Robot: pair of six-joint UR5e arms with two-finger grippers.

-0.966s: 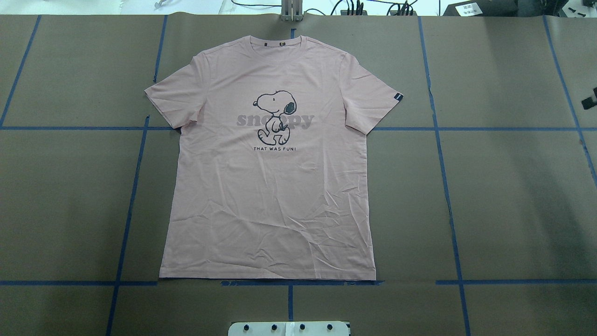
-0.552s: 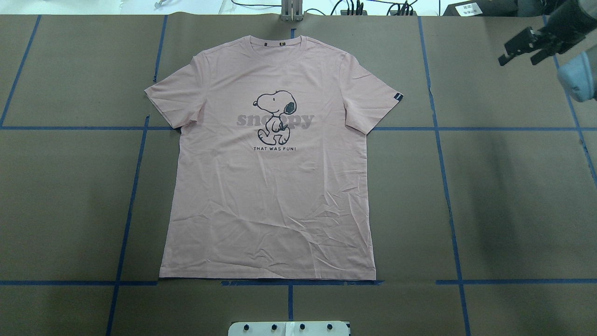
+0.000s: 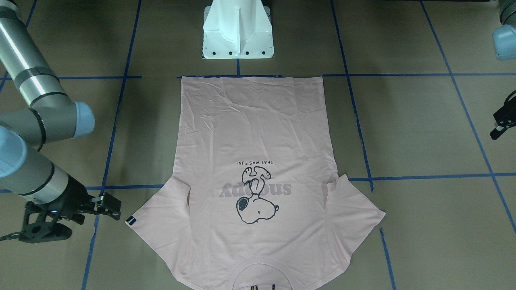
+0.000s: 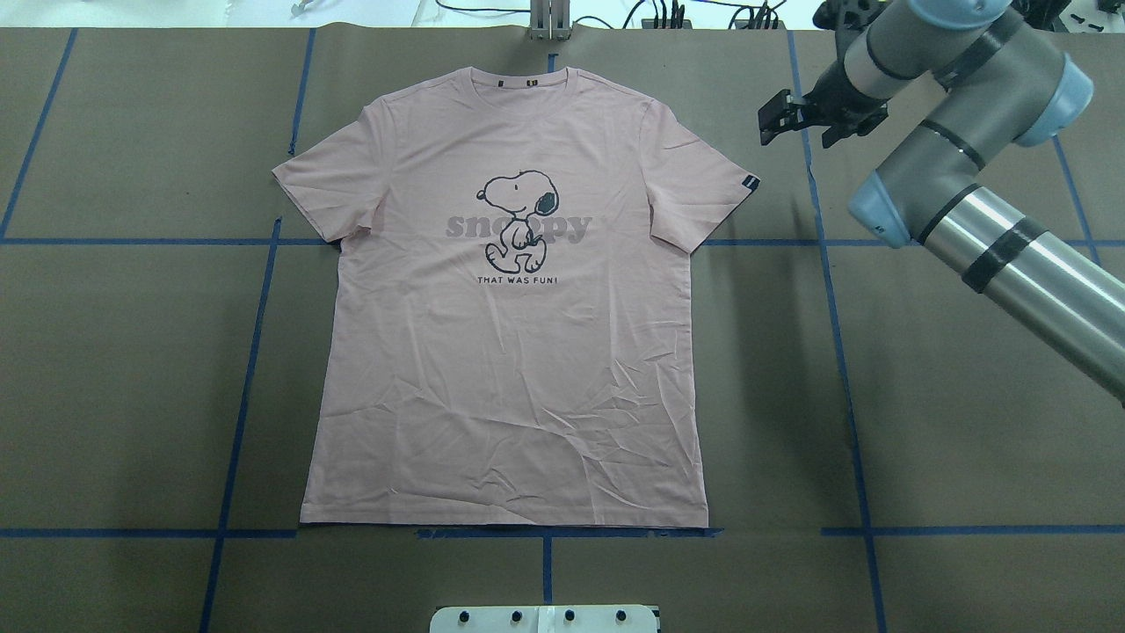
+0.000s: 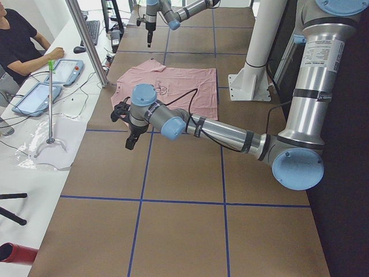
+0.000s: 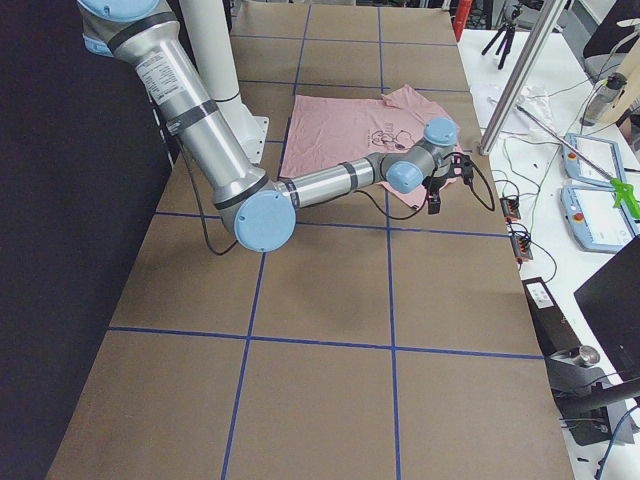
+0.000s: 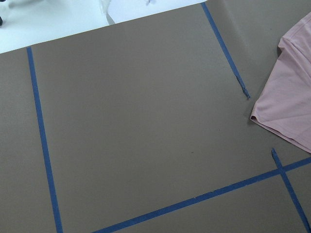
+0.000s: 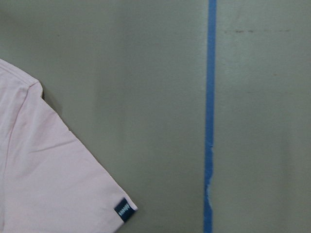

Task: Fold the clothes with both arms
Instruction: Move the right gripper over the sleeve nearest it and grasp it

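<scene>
Pink T-shirt sleeve (image 8: 43, 179), blue tape line (image 8: 210, 97), brown table (image 8: 121, 73).
Sleeve lies flat at lower left; dark tag (image 8: 123, 210) on its hem corner, apart from the tape.

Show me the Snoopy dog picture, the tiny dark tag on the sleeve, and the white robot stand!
Black-outline Snoopy cartoon (image 4: 512, 191): overhead view, on his head.
Small dark sleeve tag (image 8: 123, 209): right wrist view, tag's middle.
White pedestal base (image 3: 238, 48): front-facing view, its lower plate.

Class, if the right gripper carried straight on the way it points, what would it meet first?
Probably the bare brown table cover, between the shirt's tagged sleeve and the blue tape line. The right gripper points downward, though depth is hard to judge.
</scene>
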